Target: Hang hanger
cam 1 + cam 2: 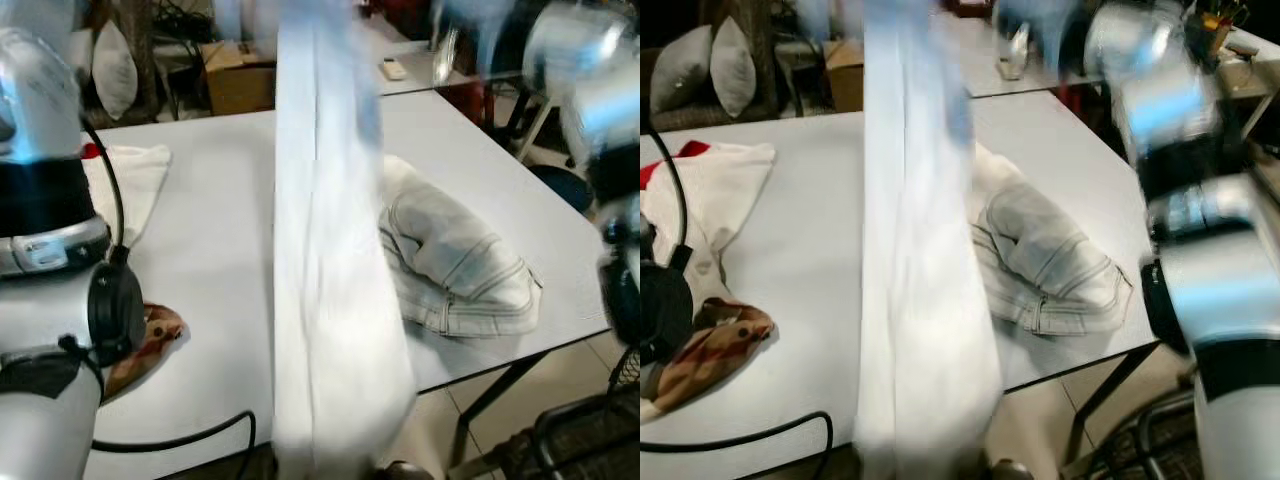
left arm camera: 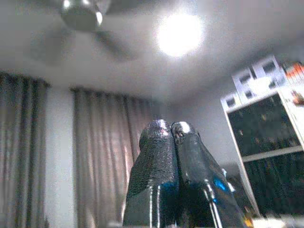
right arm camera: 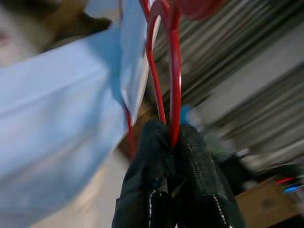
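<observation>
A long white garment [image 1: 330, 300] hangs down in front of me over the white table [image 1: 220, 230], blurred by motion. In the right wrist view, my right gripper [image 3: 172, 135] is shut on a red hanger [image 3: 164, 61], and pale blue cloth [image 3: 57, 123] drapes from it. My right arm [image 1: 1200, 240] is raised at the right side. My left arm [image 1: 50, 260] is raised at the left. In the left wrist view my left gripper [image 2: 172, 130] points up at the ceiling, fingers pressed together with nothing between them.
On the table lie folded pale jeans [image 1: 455, 265], a white cloth with red trim [image 1: 130, 175] and a brown patterned cloth [image 1: 150, 335]. A black cable [image 1: 170, 440] runs along the table's front edge. Boxes and cushions [image 1: 115, 65] stand behind the table.
</observation>
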Robot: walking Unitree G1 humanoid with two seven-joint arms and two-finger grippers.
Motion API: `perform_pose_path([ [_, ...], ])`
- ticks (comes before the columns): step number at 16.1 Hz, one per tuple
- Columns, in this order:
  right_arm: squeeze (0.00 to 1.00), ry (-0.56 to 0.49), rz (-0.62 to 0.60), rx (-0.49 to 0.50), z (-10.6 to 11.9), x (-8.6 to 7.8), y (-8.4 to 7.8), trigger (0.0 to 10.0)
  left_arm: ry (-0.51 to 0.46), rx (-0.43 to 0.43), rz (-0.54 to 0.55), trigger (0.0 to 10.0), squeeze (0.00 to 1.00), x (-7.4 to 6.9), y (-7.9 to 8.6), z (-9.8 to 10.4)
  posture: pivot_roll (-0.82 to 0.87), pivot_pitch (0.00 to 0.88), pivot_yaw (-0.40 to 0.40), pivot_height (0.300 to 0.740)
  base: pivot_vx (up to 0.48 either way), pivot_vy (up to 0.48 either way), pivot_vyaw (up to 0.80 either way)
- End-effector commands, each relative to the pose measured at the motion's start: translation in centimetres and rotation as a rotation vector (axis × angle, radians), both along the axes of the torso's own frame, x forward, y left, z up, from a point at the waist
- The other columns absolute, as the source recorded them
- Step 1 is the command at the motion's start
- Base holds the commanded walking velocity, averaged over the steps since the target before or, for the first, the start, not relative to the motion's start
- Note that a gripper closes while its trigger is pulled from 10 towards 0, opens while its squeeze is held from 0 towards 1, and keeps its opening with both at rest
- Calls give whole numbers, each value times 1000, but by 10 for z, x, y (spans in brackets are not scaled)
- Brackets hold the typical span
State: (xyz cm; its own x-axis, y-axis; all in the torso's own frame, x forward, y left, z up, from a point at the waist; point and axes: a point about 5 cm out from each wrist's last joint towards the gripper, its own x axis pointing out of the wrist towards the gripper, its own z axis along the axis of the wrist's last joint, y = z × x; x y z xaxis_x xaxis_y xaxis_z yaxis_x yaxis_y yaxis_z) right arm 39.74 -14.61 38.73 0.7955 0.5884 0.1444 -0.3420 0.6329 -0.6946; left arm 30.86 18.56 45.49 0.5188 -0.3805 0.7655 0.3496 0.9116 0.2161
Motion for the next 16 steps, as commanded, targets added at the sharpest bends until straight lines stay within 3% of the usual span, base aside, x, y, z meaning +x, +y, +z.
perform_pose_path([
  [1,0,-241,-3,244,58,-16,-14,10000,-75,-49,20,10000,0,-12,6,11,-135,10,-7,740,0,0,0],
  [3,0,-298,23,267,70,-20,-16,10000,-83,-59,16,10000,0,-15,4,10,-131,12,-10,740,0,0,0],
  [4,0,-279,45,243,61,-17,-16,10000,-88,-58,8,10000,0,-16,1,8,-131,14,-12,740,0,0,0],
  [6,0,-238,62,200,35,-10,-17,10000,-64,-47,-18,10000,0,-14,-8,-3,-133,20,-4,740,0,0,0],
  [7,0,-201,92,137,5,-5,-17,10000,5,-18,-35,10000,0,-8,-22,-23,-131,26,5,740,0,0,0],
  [8,0,-171,109,117,-9,-4,-18,10000,35,3,-37,10000,0,-6,-28,-33,-133,28,11,740,0,0,0],
  [10,0,15,233,20,-58,-5,-23,10000,136,95,-25,10000,0,1,-45,-65,-140,35,22,740,0,0,0],
  [11,0,58,262,-1,-68,-7,-25,10000,158,104,-25,10000,0,2,-48,-71,-140,35,22,740,0,0,0],
  [13,0,248,386,-141,-116,-25,-41,10000,278,117,31,10000,0,14,-52,-96,-143,40,28,740,0,0,0],
  [16,0,393,447,-242,-140,-52,-59,10000,363,189,94,10000,0,23,-51,-114,-147,40,29,740,0,0,0],
])
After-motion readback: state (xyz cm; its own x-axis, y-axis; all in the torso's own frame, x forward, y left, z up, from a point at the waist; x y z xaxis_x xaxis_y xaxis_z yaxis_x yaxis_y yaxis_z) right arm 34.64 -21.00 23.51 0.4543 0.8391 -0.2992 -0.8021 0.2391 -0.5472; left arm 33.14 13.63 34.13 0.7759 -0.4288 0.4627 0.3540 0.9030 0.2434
